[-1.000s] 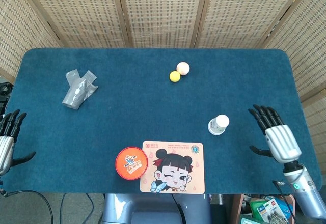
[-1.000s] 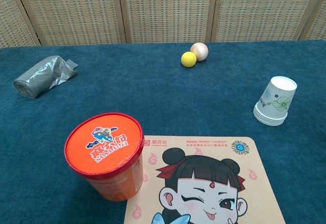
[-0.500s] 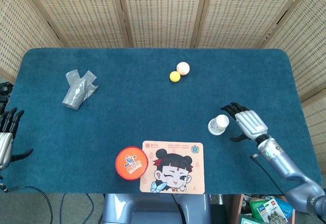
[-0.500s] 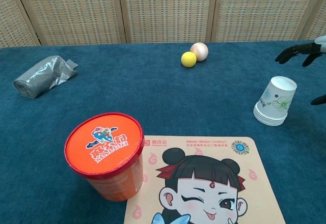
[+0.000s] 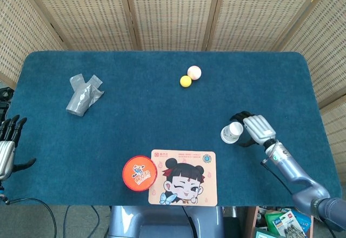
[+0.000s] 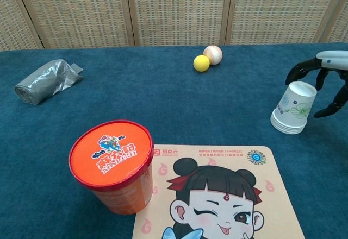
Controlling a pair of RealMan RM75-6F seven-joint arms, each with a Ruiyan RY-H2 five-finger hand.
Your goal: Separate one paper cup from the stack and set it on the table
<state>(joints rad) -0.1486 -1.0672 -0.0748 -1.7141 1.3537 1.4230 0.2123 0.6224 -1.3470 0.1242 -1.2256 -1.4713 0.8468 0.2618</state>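
Matt blue cloth table [image 5: 162, 108], crinkled grey plastic bag [image 5: 82, 94].

The right hand [image 5: 254, 130] has a shiny silver back and thin black fingers [image 6: 300, 68]. Its wrist is a round grey part with a tiny green light. Behind it comes a smooth silver-blue arm [image 5: 294, 170] like a tube, with a thin black cable along it. The left hand [image 5: 6, 149] looks the same: silver back, black fingers, and a black thumb.

Woven rattan screen [image 5: 173, 11] — wooden frames, blue-clothed table [image 5: 162, 113]
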